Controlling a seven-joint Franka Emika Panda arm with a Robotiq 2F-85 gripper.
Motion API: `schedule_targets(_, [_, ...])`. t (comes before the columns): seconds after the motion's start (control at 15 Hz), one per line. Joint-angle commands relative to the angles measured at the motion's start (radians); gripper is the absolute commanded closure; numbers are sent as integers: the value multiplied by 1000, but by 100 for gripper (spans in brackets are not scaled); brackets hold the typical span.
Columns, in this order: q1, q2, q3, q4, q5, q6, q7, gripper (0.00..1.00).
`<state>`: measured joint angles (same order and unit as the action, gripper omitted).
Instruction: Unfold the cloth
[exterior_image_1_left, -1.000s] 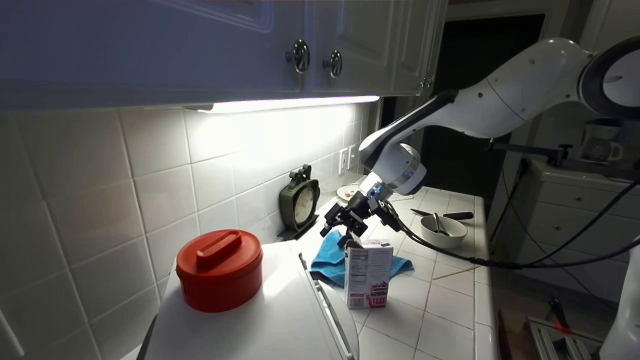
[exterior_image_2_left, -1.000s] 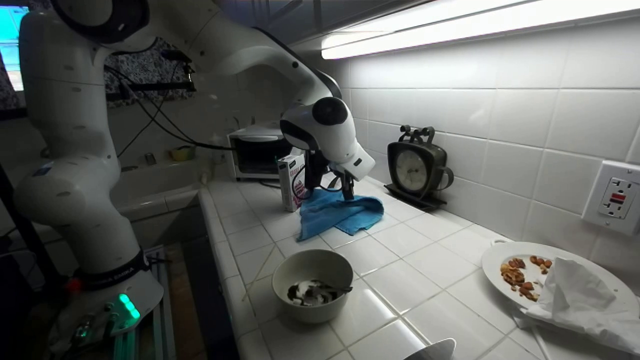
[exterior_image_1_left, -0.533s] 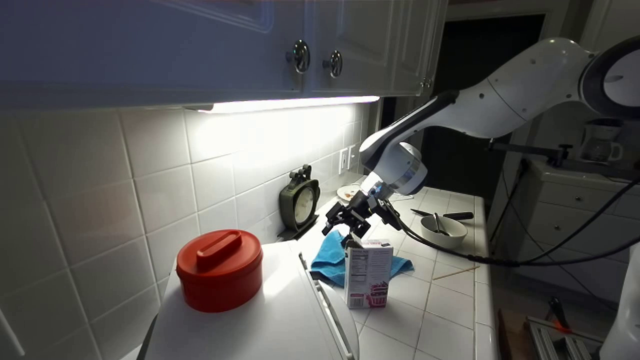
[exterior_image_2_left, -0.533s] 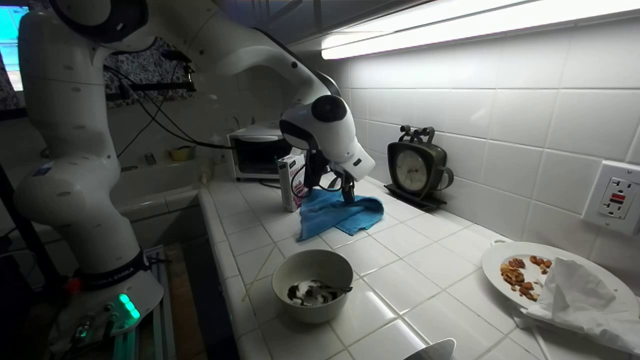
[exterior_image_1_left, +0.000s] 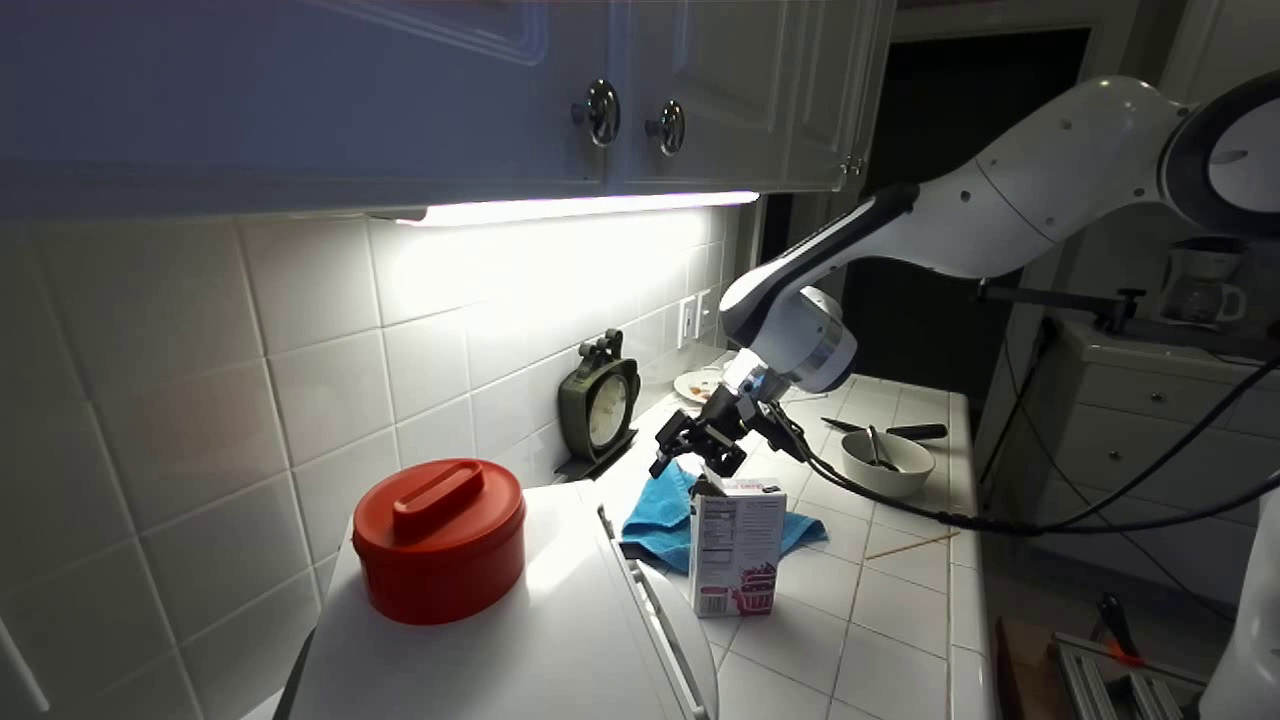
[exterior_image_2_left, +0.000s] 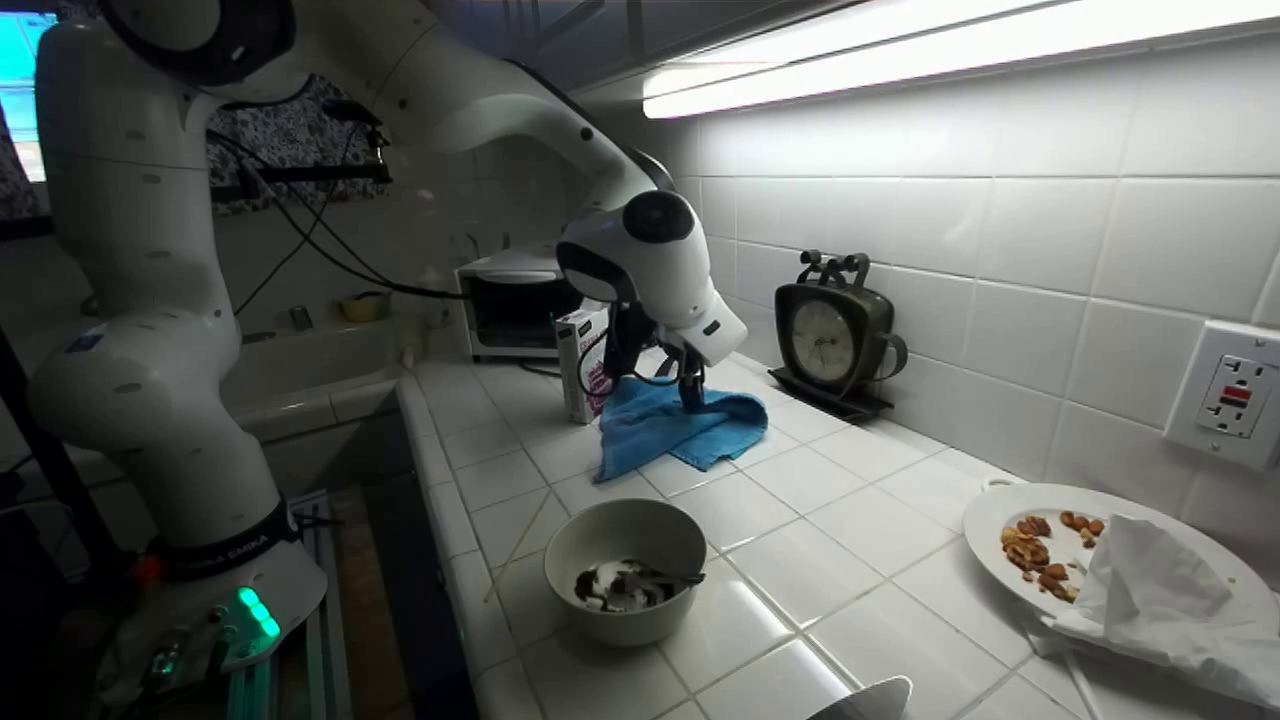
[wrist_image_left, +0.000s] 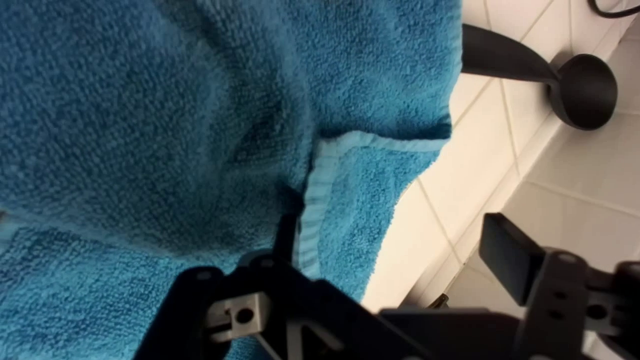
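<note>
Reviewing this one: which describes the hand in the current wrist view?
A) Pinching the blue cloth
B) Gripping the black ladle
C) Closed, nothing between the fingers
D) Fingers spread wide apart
D: in the wrist view the hand has a wide gap between its fingers, one seen over the blue cloth, the other against pale tiles.

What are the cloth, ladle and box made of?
Cloth: terry, likely cotton, matte; looped pile shows.
Ladle: probably plastic, smooth and low-sheen, uniformly black; coated metal is possible.
Box: likely printed cardboard, from its flat panels and crisp edges; gloss unclear.
</note>
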<state>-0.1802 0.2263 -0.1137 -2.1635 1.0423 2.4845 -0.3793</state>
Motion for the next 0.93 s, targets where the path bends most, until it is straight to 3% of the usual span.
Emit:
schedule_targets(0.0, [9, -19, 2, -27, -13, 29, 23, 7])
schedule_targets(0.4, [7, -17, 18, -15, 21, 49, -7, 19])
schedule_targets(0.73, [7, -7, 25, -9, 27, 48, -10, 22])
schedule_targets(0.8, [7, -8, 28, -8, 35, 47, -18, 26])
schedule_targets(0.87, [7, -6, 30, -4, 40, 46, -23, 43])
